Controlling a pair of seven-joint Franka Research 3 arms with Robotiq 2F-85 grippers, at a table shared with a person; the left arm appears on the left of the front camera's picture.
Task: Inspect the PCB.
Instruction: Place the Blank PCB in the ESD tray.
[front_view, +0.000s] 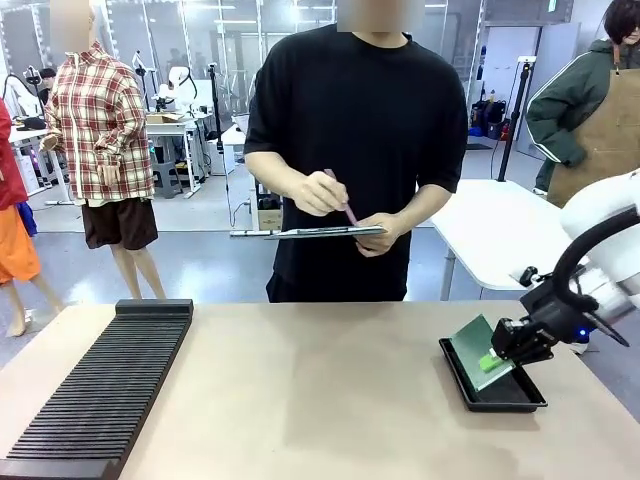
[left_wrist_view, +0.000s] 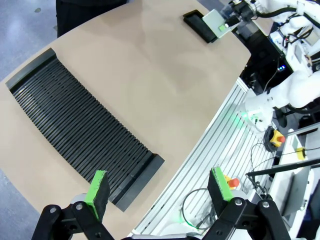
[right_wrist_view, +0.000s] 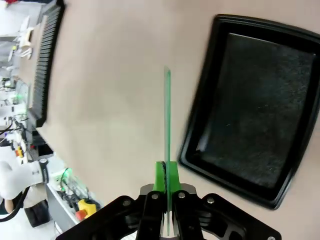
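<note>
The surface (front_view: 330, 390) carries a slotted black rack (front_view: 100, 385) and black tray (front_view: 500, 395). Right gripper (front_view: 497, 358), clamped on the PCB (front_view: 476, 345), lowers it tilted towards the tray, presumably to set it down there. Left gripper (left_wrist_view: 159, 187) hangs fully spread, holding nothing.

Our white right arm comes in from three o'clock in the front view, its black green-padded right gripper (front_view: 497, 352) clamped tight, pads pressed together. Our black left gripper (left_wrist_view: 159, 192) hangs with its green fingers (left_wrist_view: 97, 188) spread wide apart, holding nothing.
</note>
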